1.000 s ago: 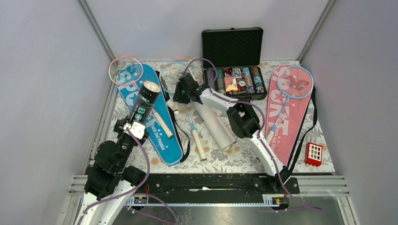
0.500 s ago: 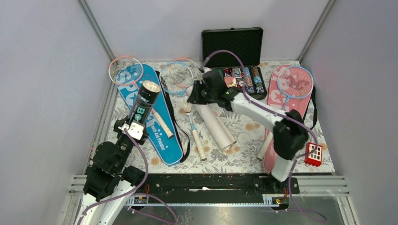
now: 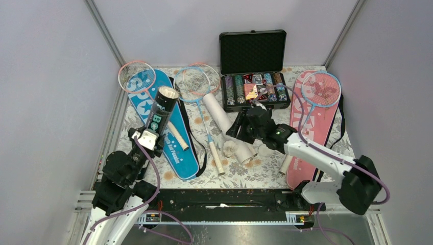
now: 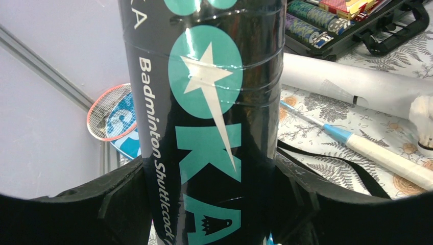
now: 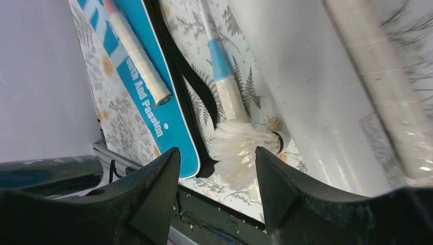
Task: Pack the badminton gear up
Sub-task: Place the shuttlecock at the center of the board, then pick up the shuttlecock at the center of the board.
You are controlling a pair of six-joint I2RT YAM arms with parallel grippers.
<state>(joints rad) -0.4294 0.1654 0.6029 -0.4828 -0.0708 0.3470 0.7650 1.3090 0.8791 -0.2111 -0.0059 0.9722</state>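
Swinging back, my R gripper point(image 5: 217, 151) is open, shuttlecock point(image 3: 232, 149) dropped beside white tube point(image 3: 216, 113), not in; L gripper point(image 3: 147, 137) clamps dark tube point(image 3: 161, 109).

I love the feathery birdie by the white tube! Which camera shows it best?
Right wrist: the shuttlecock sits mid-picture, close up, feathers clear. The top view shows it whole but small. The left wrist view only catches part at its right edge.

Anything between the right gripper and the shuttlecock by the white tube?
Nothing visible. The right gripper is open above the shuttlecock, which lies bare beside the white tube.
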